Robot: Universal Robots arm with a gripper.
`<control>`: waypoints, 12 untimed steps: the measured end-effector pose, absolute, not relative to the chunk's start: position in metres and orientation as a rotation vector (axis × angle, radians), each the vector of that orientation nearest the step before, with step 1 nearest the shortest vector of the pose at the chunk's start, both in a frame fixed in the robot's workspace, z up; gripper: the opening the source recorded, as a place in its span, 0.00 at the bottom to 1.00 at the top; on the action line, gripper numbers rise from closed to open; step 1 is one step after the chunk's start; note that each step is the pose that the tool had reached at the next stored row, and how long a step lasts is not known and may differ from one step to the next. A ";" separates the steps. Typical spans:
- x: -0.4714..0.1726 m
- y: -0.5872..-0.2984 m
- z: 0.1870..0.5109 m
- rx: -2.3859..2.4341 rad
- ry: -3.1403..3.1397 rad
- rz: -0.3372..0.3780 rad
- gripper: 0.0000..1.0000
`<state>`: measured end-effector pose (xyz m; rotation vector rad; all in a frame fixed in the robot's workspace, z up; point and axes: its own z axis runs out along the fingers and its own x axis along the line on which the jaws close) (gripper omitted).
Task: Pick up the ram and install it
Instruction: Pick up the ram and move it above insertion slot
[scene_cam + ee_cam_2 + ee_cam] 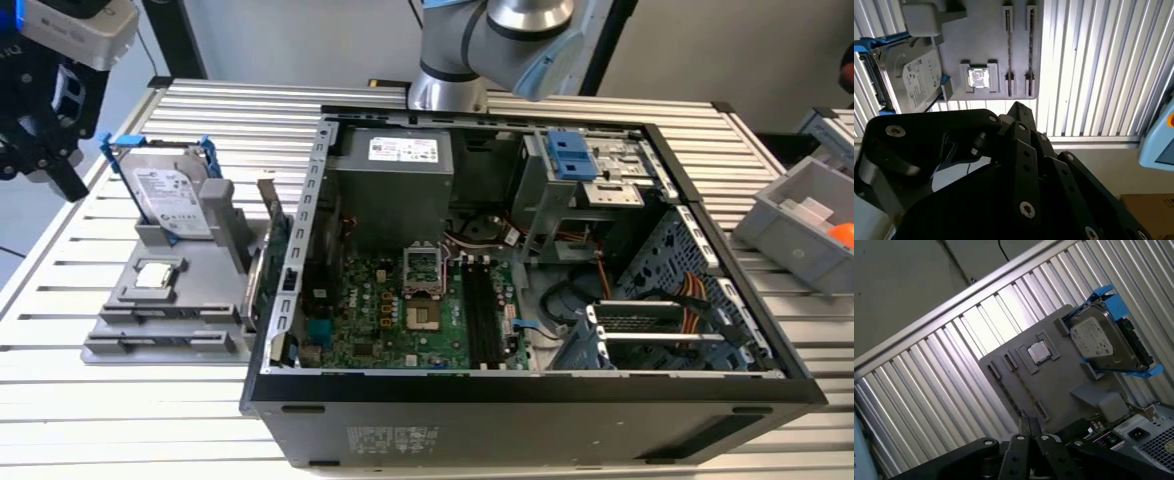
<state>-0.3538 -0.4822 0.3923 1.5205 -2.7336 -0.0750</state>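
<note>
In the second wrist view the ram [1030, 47] appears as a thin strip seen edge-on. It sits in one of two narrow parallel grooves of a grey holder [984, 30]. Its colour cannot be made out from this angle. The first wrist view shows the same strip [1026, 390] running along its groove in the holder [1064, 380].

The tool [1019, 106] hangs above the holder, apart from the ram. Its fingers are drawn together to a point with nothing seen between them. The first wrist view shows the tool [1026, 422] closed in the same way.

A processor chip [978, 78] lies in a square pocket of the holder just beside the grooves. A hard drive [916, 80] with blue rails stands in the holder beyond the chip.

In the exterior view the holder [200, 345] rests on the ribbed metal bench [134, 420], on the exterior view's left of an open computer case [534, 425]. The tool [64, 175] is over the bench on the exterior view's left of the hard drive [174, 200]. A green expansion card [274, 260] stands on edge between the holder and the case.

Inside the case lies the motherboard [380, 320] with its long black memory slots [483, 310]. The arm [494, 40] rises behind the case. A grey bin [801, 215] sits on the exterior view's right.
</note>
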 end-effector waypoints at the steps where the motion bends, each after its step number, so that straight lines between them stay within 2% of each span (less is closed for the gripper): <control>1: -0.354 -0.482 0.392 1.538 -2.724 -0.075 0.00; 12: -0.354 -0.482 0.392 1.762 -2.607 -0.052 0.00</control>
